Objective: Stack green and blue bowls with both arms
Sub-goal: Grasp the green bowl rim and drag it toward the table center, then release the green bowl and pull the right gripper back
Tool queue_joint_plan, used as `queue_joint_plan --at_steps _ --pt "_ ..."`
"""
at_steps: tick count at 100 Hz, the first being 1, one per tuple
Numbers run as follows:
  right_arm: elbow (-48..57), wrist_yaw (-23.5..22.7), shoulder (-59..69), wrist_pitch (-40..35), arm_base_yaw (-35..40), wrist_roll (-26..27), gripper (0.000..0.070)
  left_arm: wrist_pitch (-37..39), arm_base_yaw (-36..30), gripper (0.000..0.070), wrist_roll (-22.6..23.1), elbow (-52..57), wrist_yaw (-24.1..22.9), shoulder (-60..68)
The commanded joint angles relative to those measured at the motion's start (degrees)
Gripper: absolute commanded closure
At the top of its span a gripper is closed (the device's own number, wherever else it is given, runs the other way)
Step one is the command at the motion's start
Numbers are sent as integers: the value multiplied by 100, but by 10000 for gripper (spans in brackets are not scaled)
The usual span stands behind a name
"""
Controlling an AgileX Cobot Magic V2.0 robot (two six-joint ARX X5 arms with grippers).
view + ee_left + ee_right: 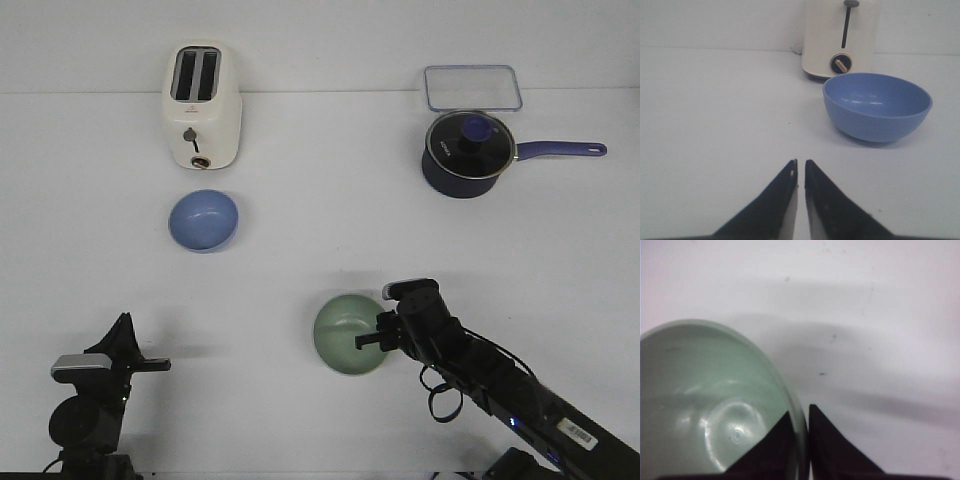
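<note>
Above the near left edge of the white table (320, 270) sits the left claw (801, 167), with its two black fingers pressed almost together and nothing between them. It hangs clear of the table and points toward the far side. Over on the near right, the right arm (500, 385) reaches in toward the middle, and the right claw (801, 415) is pinched on the rim of the green bowl (349, 334). One finger is inside the bowl and the other is outside, with the thin wall between them. That bowl is held tilted just off the table, near the middle and a little to the right. It has nothing in it. Farther away and to the left is the blue bowl (204, 219), upright and also with nothing in it, well apart from the green one. Just behind the blue bowl stands a cream toaster (201, 105) with two slots on top and a lever and knob on its front. Far off on the right is a dark blue pot (466, 152) with a glass lid, and its long handle points right. Just behind the pot, a clear box (472, 87) lies by the far edge.
</note>
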Motion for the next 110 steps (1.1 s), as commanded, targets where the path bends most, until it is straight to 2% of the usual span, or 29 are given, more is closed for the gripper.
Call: queue_joint_plan --at_steps 1,17,21,25,33,37,57,71,83,98,110 --pt "35 15 214 94 96 114 700 57 -4 685 48 -114 0 -11" --pt "35 9 474 129 122 116 699 55 -4 685 48 -114 0 -11" --pt "35 11 479 118 122 116 671 57 -4 685 48 -114 0 -11" --pt "35 9 476 125 122 114 584 57 -4 685 46 -114 0 -11" --pt "37 -7 472 125 122 114 343 55 -4 685 48 -114 0 -11" --pt "37 -7 470 129 122 114 288 57 -4 685 46 -114 0 -11" --pt "37 11 44 136 120 -94 285 57 -4 685 48 -114 0 -11" --pt "37 144 -896 122 122 -496 285 55 -4 685 48 -114 0 -11" --pt "37 192 -1928 -225 138 -822 288 59 -4 685 52 -114 -7 -11" --pt "35 975 -3145 -927 299 -1097 289 61 -4 685 -50 -114 -11 -11" --pt "33 1497 -3934 -1189 400 -1119 291 50 -4 685 -922 -114 -9 -11"
